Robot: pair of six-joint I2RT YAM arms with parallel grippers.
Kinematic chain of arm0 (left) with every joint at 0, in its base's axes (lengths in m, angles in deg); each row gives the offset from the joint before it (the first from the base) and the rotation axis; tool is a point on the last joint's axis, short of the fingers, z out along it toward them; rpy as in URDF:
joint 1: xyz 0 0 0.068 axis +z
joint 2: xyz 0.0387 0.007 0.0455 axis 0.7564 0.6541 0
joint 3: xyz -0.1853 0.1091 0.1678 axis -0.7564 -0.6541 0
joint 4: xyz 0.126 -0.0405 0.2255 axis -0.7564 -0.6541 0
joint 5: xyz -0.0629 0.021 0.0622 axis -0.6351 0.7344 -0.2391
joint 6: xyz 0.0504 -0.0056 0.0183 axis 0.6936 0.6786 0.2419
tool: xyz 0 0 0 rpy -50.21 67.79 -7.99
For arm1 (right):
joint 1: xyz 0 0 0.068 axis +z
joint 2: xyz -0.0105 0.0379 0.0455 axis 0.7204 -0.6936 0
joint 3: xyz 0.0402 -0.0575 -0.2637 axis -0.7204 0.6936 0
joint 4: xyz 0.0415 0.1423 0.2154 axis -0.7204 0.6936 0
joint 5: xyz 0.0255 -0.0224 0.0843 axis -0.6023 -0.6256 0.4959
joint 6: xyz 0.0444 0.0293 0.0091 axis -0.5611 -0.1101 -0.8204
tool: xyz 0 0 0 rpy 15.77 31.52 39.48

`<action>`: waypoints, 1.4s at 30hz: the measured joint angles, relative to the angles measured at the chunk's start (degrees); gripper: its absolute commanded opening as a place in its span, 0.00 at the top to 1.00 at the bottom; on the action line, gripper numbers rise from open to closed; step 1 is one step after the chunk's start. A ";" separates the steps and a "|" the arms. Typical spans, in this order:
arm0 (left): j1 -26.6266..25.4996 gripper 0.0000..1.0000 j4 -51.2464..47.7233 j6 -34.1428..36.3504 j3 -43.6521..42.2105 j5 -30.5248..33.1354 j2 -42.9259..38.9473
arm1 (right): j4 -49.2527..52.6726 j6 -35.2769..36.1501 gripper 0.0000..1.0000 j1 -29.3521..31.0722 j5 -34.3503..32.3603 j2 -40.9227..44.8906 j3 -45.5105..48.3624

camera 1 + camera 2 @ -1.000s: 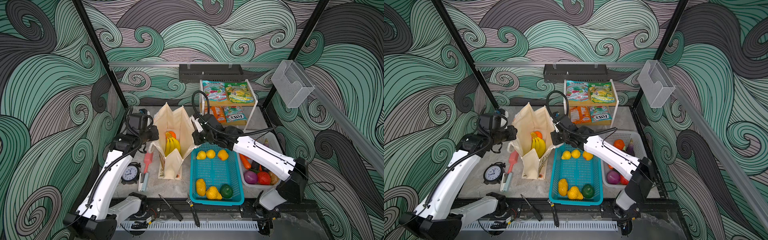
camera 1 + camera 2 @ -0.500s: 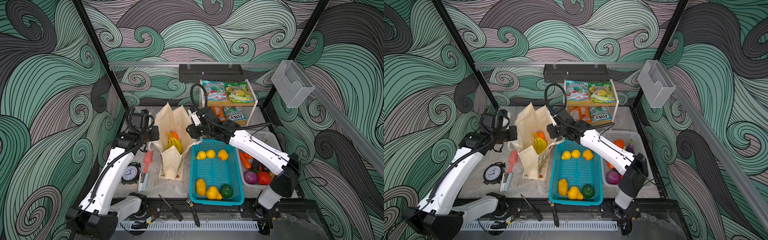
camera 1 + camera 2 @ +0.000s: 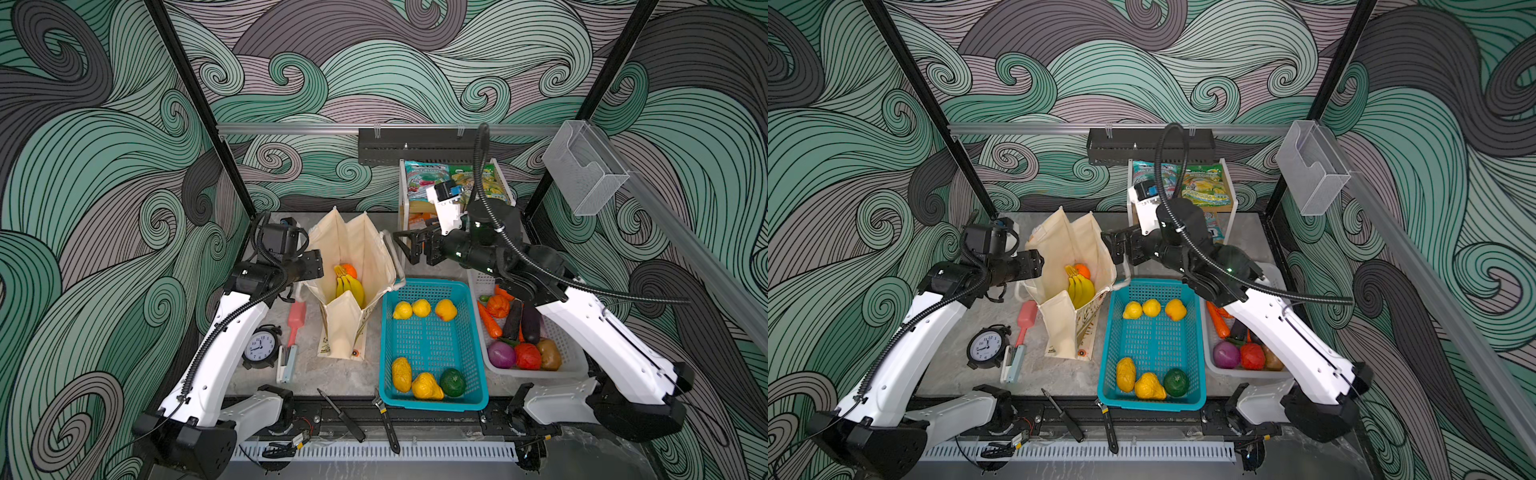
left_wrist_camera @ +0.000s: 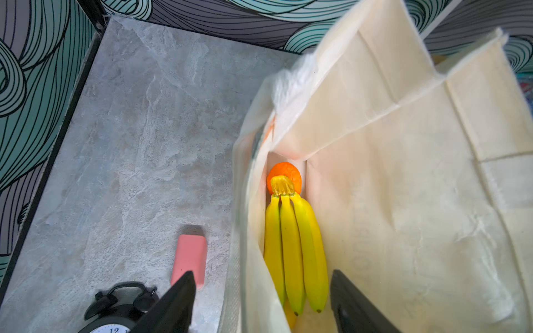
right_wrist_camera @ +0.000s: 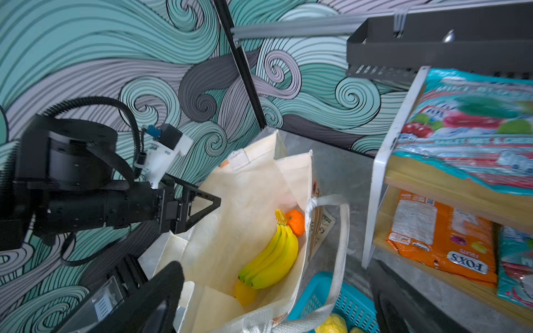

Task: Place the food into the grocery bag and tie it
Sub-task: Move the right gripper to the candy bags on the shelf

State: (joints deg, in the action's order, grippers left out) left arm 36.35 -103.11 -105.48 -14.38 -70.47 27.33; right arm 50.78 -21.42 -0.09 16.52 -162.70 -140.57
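Grey marble tabletop [image 3: 332, 376] — the grocery bag [image 3: 353, 249] stands far-centre, with the banana bunch [image 3: 351, 289] and orange [image 3: 350, 271] inside. Left gripper [image 3: 318, 264], spread wide, straddles its left wall; right gripper [image 3: 405, 248] gapes empty just right of it — lemon [image 5: 244, 292] half hidden beneath.

Robot lab cell, swirl-printed backdrop walls [image 3: 374, 62]
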 measured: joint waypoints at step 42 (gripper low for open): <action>0.26 1.00 3.98 0.22 -7.43 -3.43 -2.97 | -7.21 -15.50 0.41 -25.40 8.22 -15.37 -2.10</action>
State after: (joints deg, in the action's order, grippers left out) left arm 36.61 -99.13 -105.26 -21.81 -73.90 24.36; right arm 43.57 -36.91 -25.48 24.74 -178.07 -142.67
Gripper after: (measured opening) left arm 0.049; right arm 0.590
